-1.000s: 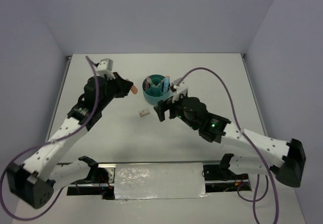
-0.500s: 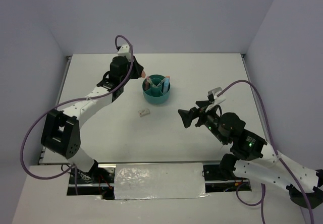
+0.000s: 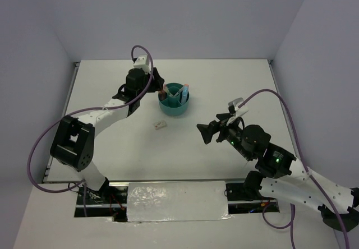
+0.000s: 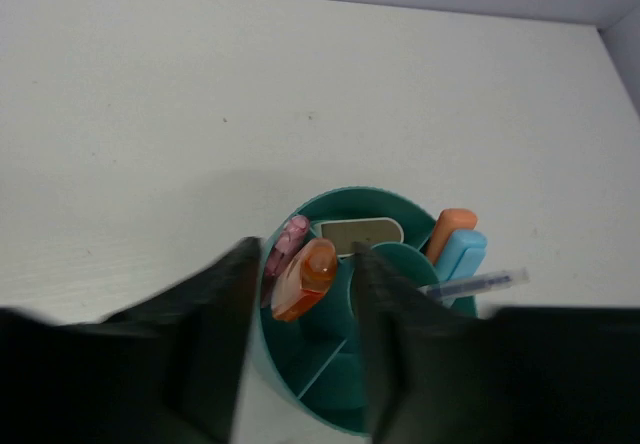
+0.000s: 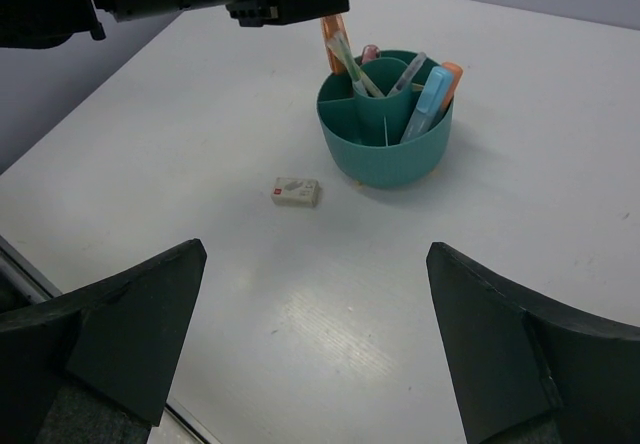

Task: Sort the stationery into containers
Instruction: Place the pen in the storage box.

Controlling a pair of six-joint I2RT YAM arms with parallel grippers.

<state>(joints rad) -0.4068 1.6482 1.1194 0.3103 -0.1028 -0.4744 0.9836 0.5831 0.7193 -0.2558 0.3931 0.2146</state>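
**Orange marker stands in organizer as left claw brackets it**

We see the left claw (image 4: 305, 254) poised right over the teal organizer (image 4: 372, 196), its jaws apart. An orange marker (image 4: 305, 282) stands tilted between them, its lower end down in an outer compartment. A pink pen (image 4: 291, 238) shows between the marker and one finger, and a sliver of teal shows before the other. The marker therefore seems free of both, though the fingers are blurred and we cannot be sure. The pink pen leans just beside the marker.

Off to this claw's right, at the organizer's other side, a second orange marker (image 4: 455, 224) and a blue marker (image 4: 462, 257) lean together over the rim. A thin clear pen (image 4: 478, 283) juts out just below them.

The right claw (image 5: 315, 294) hovers well apart from the organizer, its fingers spread wide and nothing between them. The organizer sits straight ahead of this claw. A small white eraser (image 5: 296, 191) lies flat on the table (image 5: 560, 164), ahead of the right claw and slightly to its left. It is nearer the claw than the organizer is, close to the organizer's base but not touching it.
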